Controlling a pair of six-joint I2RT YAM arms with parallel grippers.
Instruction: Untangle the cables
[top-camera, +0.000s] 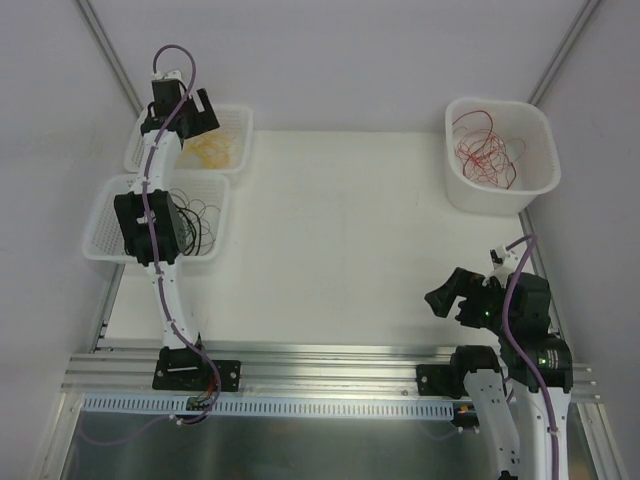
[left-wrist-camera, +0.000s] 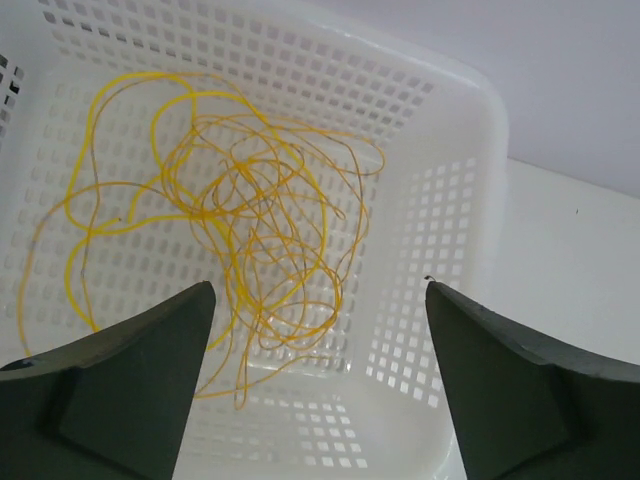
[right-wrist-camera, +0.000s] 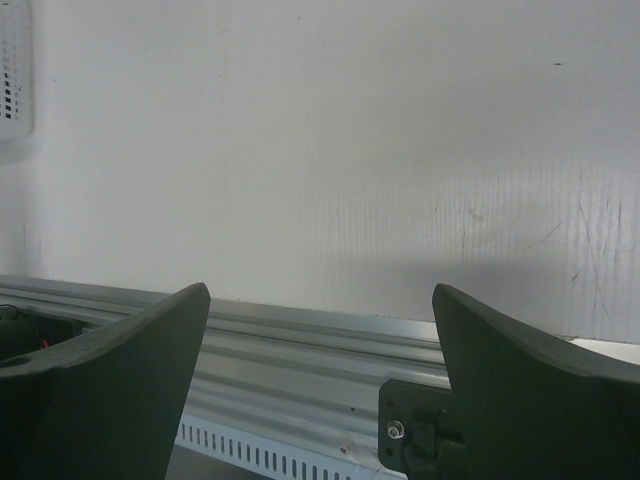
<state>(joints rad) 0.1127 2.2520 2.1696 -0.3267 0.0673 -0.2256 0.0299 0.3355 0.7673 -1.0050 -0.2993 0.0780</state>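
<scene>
I am hovering my left hand straight over the yellow basket, fingers spread wide and gripping nothing. The yellow cables are lying in a loose heap on that basket's floor, directly under me. The black cables are sitting in a second basket just beside the yellow basket, on its near side. The red cables are resting in a tub well apart from the yellow basket, across the tabletop to its right. My right hand is waiting far from the yellow basket, at the tabletop's near edge, also spread and empty. I am judging the job nearly finished: each colour is keeping to its own container, though the wires inside each are looping over one another.
</scene>
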